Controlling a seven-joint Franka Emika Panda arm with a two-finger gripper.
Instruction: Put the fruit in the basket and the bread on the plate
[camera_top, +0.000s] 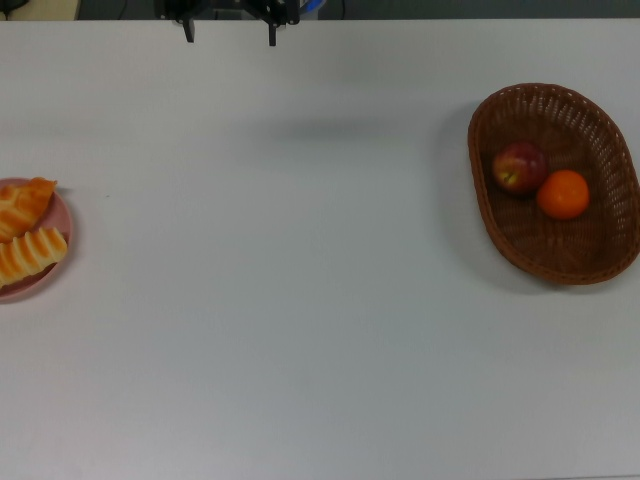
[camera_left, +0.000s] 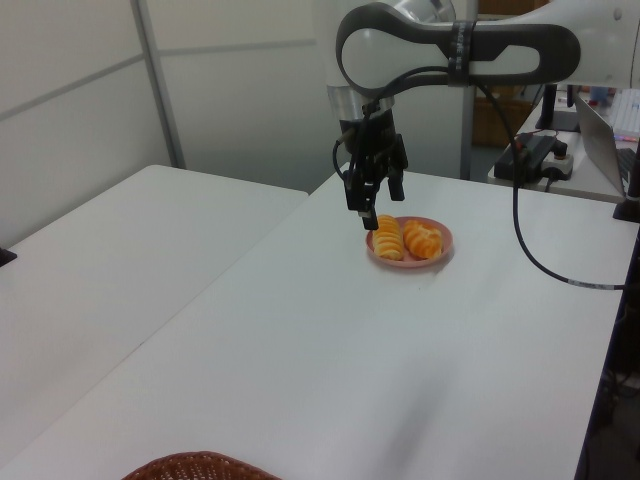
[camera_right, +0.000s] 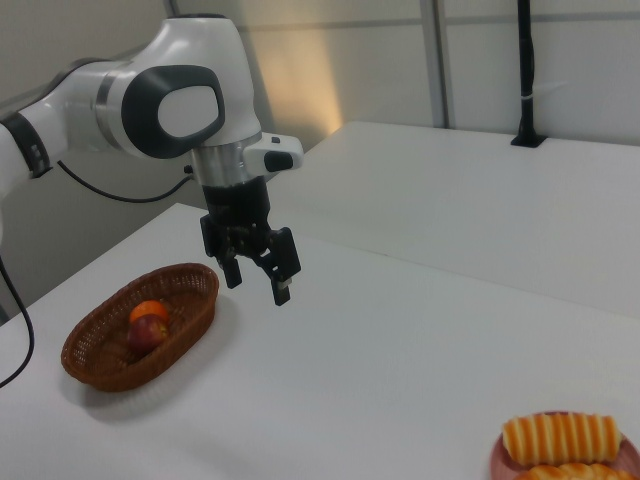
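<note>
Fruit: the apple (camera_top: 518, 167) and the orange (camera_top: 563, 194) lie side by side, touching, inside the basket (camera_top: 598, 262) at the top view's right
Bread: the braided loaf (camera_top: 22, 205) and the ridged loaf (camera_top: 30, 254) rest on the pink plate (camera_top: 62, 232) at the top view's left edge
Gripper: the gripper (camera_right: 257, 276) hangs above the bare tabletop (camera_top: 300, 300), fingers (camera_right: 282, 288) apart and empty
Stage: judged done, everything sits where it belongs
Risk: a low sweep toward either end could clip the basket rim or nudge the plate, whose loaves overhang it a little
Cause: travelling without height, or a needless further grasp
</note>
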